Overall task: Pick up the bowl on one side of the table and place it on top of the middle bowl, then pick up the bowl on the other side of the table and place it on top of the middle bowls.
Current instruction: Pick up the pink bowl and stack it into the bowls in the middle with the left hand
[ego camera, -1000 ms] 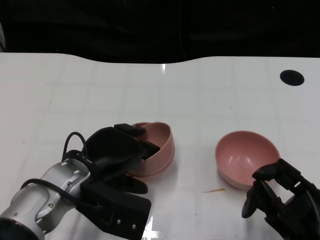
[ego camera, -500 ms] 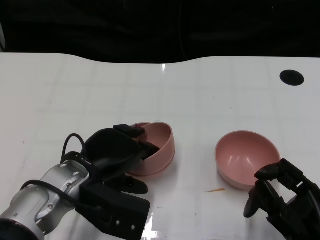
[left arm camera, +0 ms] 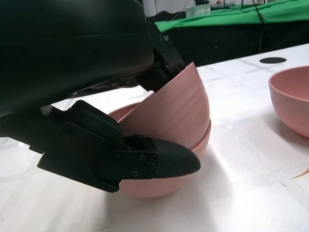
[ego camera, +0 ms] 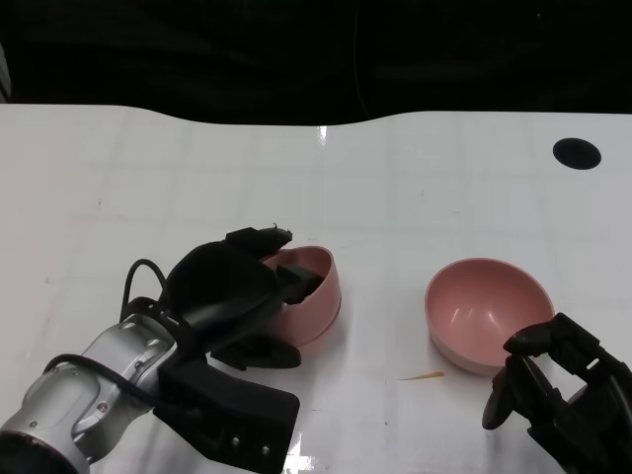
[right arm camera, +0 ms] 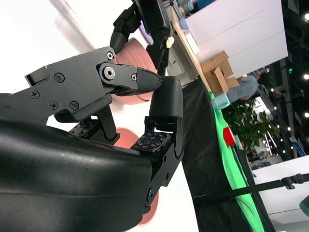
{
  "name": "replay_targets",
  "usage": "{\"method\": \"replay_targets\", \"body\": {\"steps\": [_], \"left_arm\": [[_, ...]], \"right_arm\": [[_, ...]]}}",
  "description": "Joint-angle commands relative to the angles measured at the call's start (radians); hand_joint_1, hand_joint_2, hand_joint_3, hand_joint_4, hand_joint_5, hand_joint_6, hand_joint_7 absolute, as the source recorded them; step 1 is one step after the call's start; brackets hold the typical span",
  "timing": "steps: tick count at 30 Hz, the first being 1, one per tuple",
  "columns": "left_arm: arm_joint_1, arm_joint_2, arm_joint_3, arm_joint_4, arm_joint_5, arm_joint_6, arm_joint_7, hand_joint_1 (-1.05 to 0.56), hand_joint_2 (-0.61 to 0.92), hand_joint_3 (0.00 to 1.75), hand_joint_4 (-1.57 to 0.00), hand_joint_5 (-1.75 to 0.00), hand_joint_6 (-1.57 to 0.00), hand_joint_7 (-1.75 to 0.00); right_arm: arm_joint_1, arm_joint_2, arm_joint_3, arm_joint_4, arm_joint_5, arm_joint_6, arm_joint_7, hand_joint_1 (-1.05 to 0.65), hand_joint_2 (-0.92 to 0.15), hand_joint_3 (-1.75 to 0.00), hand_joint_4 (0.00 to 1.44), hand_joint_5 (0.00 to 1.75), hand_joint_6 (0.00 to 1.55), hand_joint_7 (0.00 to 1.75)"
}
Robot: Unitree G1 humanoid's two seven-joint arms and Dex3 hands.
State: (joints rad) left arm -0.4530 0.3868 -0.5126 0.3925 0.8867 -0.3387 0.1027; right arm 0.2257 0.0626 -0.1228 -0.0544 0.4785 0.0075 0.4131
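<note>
Two pink bowls sit nested near the middle of the white desk (ego camera: 395,178): the upper bowl (ego camera: 314,279) is tilted steeply inside the lower bowl (left arm camera: 164,181), its raised rim straddled by the open left hand (ego camera: 232,291), with fingers (ego camera: 296,281) reaching inside the bowl and another finger (left arm camera: 159,162) lying along the outside of the lower bowl's wall. In the left wrist view the upper bowl leans with one edge high and its lower edge resting within the lower one — it is not seated level. A third bowl (ego camera: 487,314), also pink, stands upright on the desk well to the right of the pair, apart from them. The right hand (ego camera: 553,385) hovers just beside that bowl's near edge, its fingers curled partway but apart and holding nothing; whether a fingertip touches the rim cannot be told. A thin orange sliver (ego camera: 422,376) lies on the desk between the bowls, and a round black hole (ego camera: 576,152) marks the far right corner.
</note>
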Motion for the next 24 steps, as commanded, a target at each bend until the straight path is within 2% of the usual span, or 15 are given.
{"method": "replay_targets", "body": {"steps": [1,9,20,24], "left_arm": [[0.002,0.015,0.014,-0.039,-0.005,0.008,-0.002,-0.86,0.92,0.53,-0.18,0.0,-0.51,0.0],[0.03,0.035,0.056,-0.15,-0.035,0.022,-0.029,-0.86,0.92,0.51,-0.2,-0.01,-0.51,-0.01],[0.182,0.122,0.21,-0.403,-0.113,0.03,-0.071,-0.77,0.92,0.49,-0.42,-0.08,-0.6,-0.03],[0.261,0.119,0.273,-0.486,-0.156,0.07,-0.096,-0.72,0.92,0.5,-0.45,-0.07,-0.62,-0.02]], "right_arm": [[0.0,-0.015,-0.008,-0.005,0.008,0.007,-0.001,-0.14,-0.82,-0.52,0.83,1.63,0.81,1.26],[0.0,-0.014,-0.01,-0.003,0.006,0.002,0.002,-0.13,-0.83,-0.51,0.83,1.62,0.8,1.27],[-0.003,-0.02,-0.015,-0.001,0.009,0.01,0.003,-0.14,-0.83,-0.49,0.83,1.62,0.8,1.26],[-0.005,-0.021,-0.018,0.005,0.017,0.008,0.011,-0.14,-0.83,-0.48,0.84,1.61,0.8,1.26]]}}
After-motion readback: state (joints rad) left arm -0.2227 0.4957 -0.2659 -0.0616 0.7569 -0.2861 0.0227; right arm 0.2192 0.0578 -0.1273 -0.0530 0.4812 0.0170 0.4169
